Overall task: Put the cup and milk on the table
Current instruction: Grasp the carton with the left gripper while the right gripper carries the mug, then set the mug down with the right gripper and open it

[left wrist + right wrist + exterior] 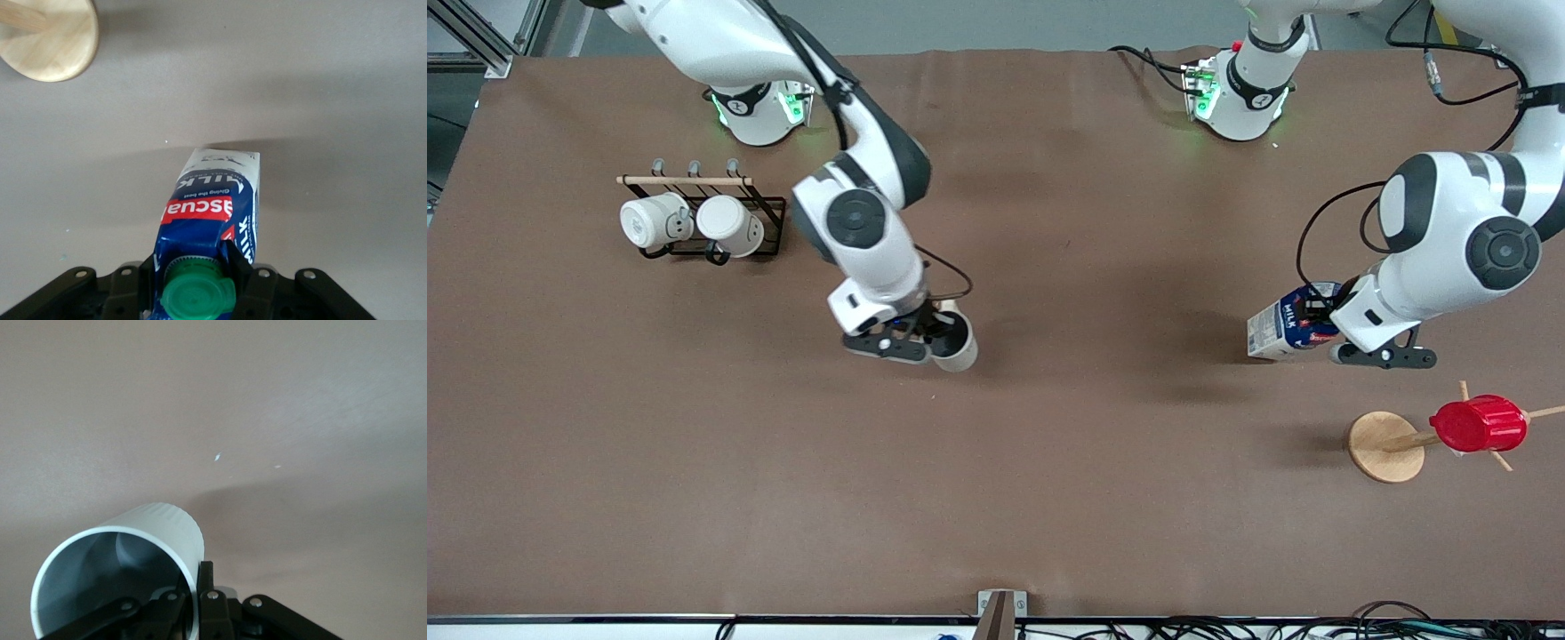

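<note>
Right gripper [941, 331]: clamped on the rim of the cup [958, 347], held tilted over the middle of the table [1049, 498]; left gripper [1319, 322]: closed on the milk [1282, 331] at its capped top, carton tilted above the table near the wooden peg stand [1385, 446].

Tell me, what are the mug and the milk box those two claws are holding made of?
The cup, in the right gripper, looks like glazed ceramic: finely ribbed off-white wall, thin rim, greyish inside. The milk, in the left gripper, looks like printed coated cardboard with sharp folds, plus a ridged green plastic cap.
</note>
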`<state>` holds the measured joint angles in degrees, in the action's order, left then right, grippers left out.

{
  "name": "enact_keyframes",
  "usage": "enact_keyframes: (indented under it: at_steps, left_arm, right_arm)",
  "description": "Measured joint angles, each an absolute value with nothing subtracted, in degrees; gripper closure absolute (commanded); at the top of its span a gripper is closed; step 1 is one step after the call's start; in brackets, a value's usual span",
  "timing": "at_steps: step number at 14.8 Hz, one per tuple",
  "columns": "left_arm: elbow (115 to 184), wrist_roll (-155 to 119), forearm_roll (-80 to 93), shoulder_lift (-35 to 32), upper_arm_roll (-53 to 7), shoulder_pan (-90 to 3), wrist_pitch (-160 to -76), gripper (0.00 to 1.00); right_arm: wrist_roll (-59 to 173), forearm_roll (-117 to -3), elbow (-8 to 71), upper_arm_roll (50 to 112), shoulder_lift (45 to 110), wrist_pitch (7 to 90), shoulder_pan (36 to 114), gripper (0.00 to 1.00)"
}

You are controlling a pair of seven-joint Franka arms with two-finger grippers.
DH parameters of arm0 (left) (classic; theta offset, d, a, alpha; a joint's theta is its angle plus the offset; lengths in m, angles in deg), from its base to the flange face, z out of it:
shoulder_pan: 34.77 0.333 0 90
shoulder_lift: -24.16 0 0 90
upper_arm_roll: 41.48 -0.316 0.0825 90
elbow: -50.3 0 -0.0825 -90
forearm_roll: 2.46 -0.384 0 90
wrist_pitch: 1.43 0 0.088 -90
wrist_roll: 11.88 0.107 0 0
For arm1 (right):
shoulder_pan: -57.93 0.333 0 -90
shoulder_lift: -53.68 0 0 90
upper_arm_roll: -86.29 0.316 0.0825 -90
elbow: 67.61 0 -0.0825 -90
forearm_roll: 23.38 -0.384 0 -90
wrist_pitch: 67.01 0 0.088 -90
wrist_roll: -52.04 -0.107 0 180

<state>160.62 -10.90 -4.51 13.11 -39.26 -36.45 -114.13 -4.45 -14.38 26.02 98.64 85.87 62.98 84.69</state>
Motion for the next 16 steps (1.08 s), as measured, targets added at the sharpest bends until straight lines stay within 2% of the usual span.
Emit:
enact_keyframes:
  at_steps: [4, 8, 9, 10, 12, 13, 16]
  left_arm:
    - [155.5, -14.4, -4.4, 13.2, -36.2, -38.2, -111.2, 0.94]
    - [153.8, -24.1, -4.3, 11.5, -30.0, -41.0, -111.2, 0.94]
    - [153.5, -26.7, -4.3, 10.8, -29.1, -42.4, -111.3, 0.94]
    - [152.9, -29.3, -4.3, 9.8, -28.7, -44.2, -111.4, 0.94]
    - [150.3, -35.0, -4.3, 6.9, -28.4, -48.5, -111.6, 0.94]
    - [148.5, -37.6, -4.4, 5.2, -28.4, -50.4, -111.6, 0.94]
    - [143.4, -43.2, -4.4, 0.0, -28.5, -55.0, -111.6, 0.95]
  right_arm:
    - [-9.1, -10.6, 22.5, 98.6, 91.3, 63.2, 86.6, 0.99]
    - [-10.6, -9.7, 21.1, 98.6, 93.3, 63.3, 88.1, 0.98]
    - [-10.6, -9.7, 21.1, 98.6, 93.6, 63.3, 88.8, 0.96]
    - [-10.8, -9.7, 21.0, 98.6, 93.8, 63.3, 89.5, 0.76]
    - [-11.4, -9.6, 20.9, 98.6, 94.3, 63.6, 90.4, 0.12]
    - [-11.5, -9.5, 20.8, 98.6, 94.5, 63.8, 90.5, 0.00]
    - [-11.5, -9.5, 20.2, 98.2, 94.7, 64.0, 90.3, 0.00]
